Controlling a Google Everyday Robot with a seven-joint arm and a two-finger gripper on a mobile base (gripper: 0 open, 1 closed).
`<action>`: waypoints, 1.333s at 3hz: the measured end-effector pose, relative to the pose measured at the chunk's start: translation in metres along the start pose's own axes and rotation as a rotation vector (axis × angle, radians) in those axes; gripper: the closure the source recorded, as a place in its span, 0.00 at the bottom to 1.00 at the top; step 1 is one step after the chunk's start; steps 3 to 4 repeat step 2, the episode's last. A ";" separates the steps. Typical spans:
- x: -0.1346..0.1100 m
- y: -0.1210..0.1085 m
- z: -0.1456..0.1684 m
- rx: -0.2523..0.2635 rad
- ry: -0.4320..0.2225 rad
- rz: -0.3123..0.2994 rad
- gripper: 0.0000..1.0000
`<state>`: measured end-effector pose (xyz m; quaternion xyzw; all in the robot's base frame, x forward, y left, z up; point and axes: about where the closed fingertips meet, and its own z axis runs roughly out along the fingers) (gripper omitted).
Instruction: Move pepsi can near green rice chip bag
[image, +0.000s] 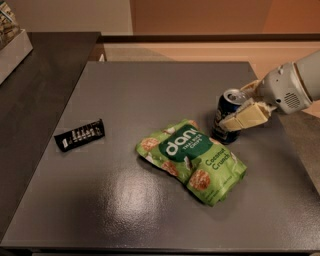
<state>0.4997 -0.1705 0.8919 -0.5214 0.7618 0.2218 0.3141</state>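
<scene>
The pepsi can (225, 111), dark blue with a silver top, stands upright on the grey table (150, 85), right at the upper right edge of the green rice chip bag (192, 155). The bag lies flat near the table's middle, lime green with white "dang" lettering. My gripper (236, 107) reaches in from the right and is opening around the can. One beige finger (245, 117) crosses the can's front, and the other sits behind it, mostly hidden.
A small black wrapped bar (80, 134) lies at the table's left side. A dark counter (40, 75) adjoins on the left, with a white bin (12, 50) at the top left corner. The table's right edge runs under my arm.
</scene>
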 end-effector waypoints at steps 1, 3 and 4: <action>-0.001 0.001 0.001 -0.002 0.001 -0.002 0.00; -0.001 0.001 0.001 -0.003 0.001 -0.002 0.00; -0.001 0.001 0.001 -0.003 0.001 -0.002 0.00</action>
